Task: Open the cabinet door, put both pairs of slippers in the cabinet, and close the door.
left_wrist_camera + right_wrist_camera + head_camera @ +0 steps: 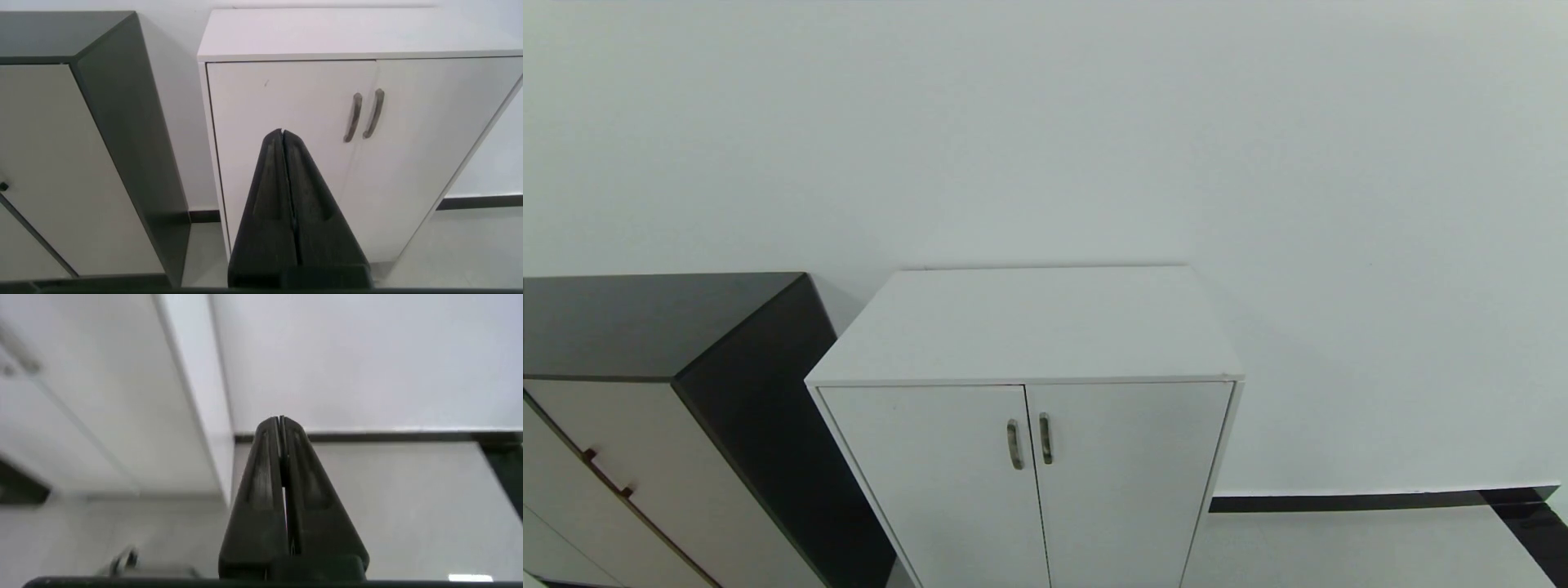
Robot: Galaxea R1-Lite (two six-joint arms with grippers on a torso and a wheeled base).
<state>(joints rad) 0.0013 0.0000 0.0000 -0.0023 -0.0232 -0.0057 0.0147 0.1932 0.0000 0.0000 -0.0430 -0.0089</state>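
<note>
The white cabinet (pixel 1029 327) stands against the wall (pixel 1045 122) at about 6 o'clock in the head view. Its left door (pixel 931 482) and right door (pixel 1127 482) are both shut flush, and the two upright metal handles (pixel 1014 444) sit side by side at the seam where the doors meet. A dark cabinet (pixel 662 327) with pale fronts stands just beside it at 9 o'clock. At 3 o'clock a black baseboard (pixel 1347 501) runs along the foot of the wall above the pale floor (pixel 1339 547). The left gripper (pixel 282 135) hangs in front of the left door, apart from it, its jaws pressed together on nothing. The right gripper (pixel 280 420) is off the cabinet's right corner, over the floor, its jaws likewise pressed together and bare.
</note>
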